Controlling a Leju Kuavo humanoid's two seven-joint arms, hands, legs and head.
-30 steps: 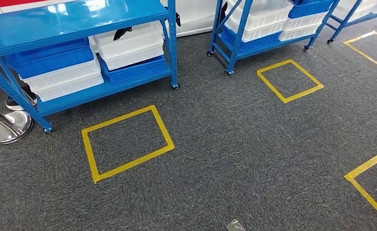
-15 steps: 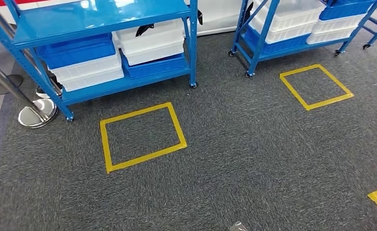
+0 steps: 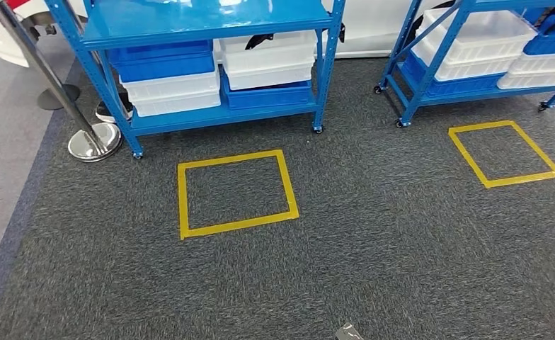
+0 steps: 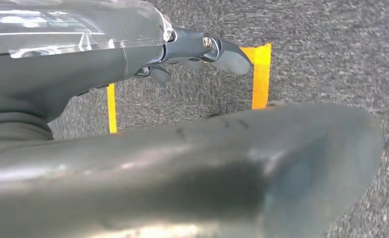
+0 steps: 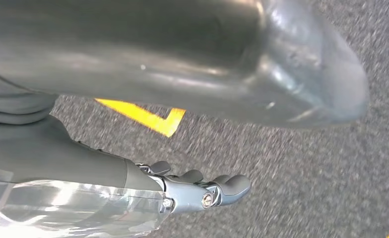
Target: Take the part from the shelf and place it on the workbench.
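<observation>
A blue shelf (image 3: pixel 211 21) stands ahead on dark carpet, with white and blue bins stacked on its lower level. A black part (image 3: pixel 259 40) sticks out of the upper white bin (image 3: pixel 271 60). My left hand (image 4: pixel 197 49) hangs over the carpet with its fingers loosely out and nothing in them. My right hand (image 5: pixel 202 191) hangs the same way, empty, above the carpet near a strip of yellow tape.
A yellow taped square (image 3: pixel 236 191) marks the floor in front of the shelf, and another (image 3: pixel 505 152) lies before a second blue shelf (image 3: pixel 430 71) at the right. A chrome stanchion (image 3: pixel 94 142) stands by the shelf's left leg. A shoe (image 3: pixel 108 110) shows behind it.
The whole picture has shifted right as my view turned left. The shelf and its yellow square now sit near the middle, squared up. The stanchion and grey floor have come in at left.
</observation>
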